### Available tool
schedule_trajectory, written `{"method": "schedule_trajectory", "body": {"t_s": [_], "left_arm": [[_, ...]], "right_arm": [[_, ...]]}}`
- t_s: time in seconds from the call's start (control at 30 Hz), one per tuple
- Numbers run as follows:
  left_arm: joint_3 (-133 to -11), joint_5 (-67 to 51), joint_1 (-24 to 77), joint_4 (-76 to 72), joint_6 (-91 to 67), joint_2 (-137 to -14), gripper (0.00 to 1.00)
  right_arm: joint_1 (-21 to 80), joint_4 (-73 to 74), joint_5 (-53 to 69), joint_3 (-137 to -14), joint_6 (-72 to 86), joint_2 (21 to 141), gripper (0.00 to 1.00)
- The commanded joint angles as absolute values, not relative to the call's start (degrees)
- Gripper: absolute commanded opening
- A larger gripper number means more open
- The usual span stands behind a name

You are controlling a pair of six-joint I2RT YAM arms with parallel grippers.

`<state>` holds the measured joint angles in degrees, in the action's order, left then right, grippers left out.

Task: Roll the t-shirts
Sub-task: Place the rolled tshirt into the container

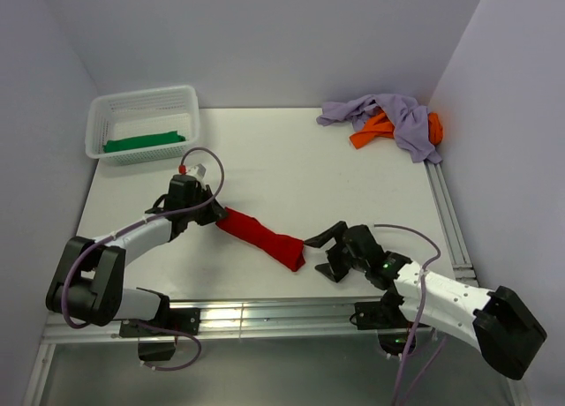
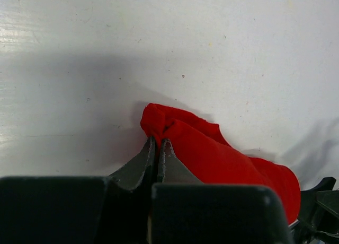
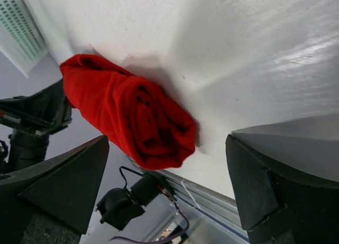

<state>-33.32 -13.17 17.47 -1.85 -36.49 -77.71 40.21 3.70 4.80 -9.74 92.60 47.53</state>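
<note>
My left end effector (image 2: pixel 158 143): clamped on end of red t-shirt (image 1: pixel 262 236).
My right end effector (image 1: pixel 327 253): fingers apart, beside its other end.
Orange t-shirt (image 1: pixel 371 134): mostly hidden under lavender t-shirt (image 1: pixel 393 110).

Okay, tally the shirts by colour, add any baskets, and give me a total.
Red shirt: 1
Green shirt: 1
Orange shirt: 1
Lavender shirt: 1
Basket: 1
Total: 5
</note>
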Motion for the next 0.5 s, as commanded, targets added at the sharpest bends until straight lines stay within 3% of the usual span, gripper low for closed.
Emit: {"method": "schedule_trajectory", "body": {"t_s": [0.0, 0.47], "left_arm": [[-34.4, -12.8, 17.9, -2.3, -36.3, -77.8, 0.0], [-35.2, -12.7, 17.9, -1.9, -36.4, -78.9, 0.0]], "right_arm": [[42.4, -6.0, 0.1, -9.1, 96.9, 49.7, 0.97], [51.9, -3.2, -8.3, -12.7, 104.3, 57.4, 0.93]]}}
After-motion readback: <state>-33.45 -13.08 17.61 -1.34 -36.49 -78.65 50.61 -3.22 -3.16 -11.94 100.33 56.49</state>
